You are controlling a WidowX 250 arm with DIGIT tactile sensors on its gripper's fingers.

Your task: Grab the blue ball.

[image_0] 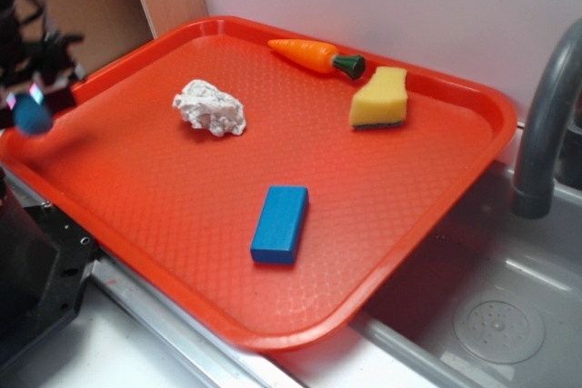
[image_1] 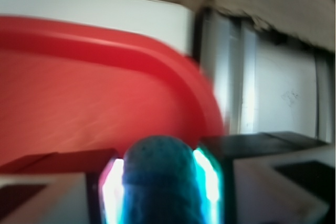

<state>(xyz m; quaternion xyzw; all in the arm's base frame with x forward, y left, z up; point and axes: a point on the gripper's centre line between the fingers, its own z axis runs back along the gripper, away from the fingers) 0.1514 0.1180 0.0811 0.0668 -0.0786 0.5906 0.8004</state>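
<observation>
Gripping one blue ball (image_1: 157, 182), claw (image_1: 160, 184) over one red tray's (image_0: 455, 188) left edge.

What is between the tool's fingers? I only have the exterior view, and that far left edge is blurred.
Observer: The wrist view shows the blue ball clamped in the tool, its surface bumpy.
Operator: Is it over the tray?
Observer: At its corner; the wrist view shows the red tray rim curving away behind the ball.
Operator: What's past the rim?
Observer: A pale surface with vertical bands, too blurred to name.
</observation>
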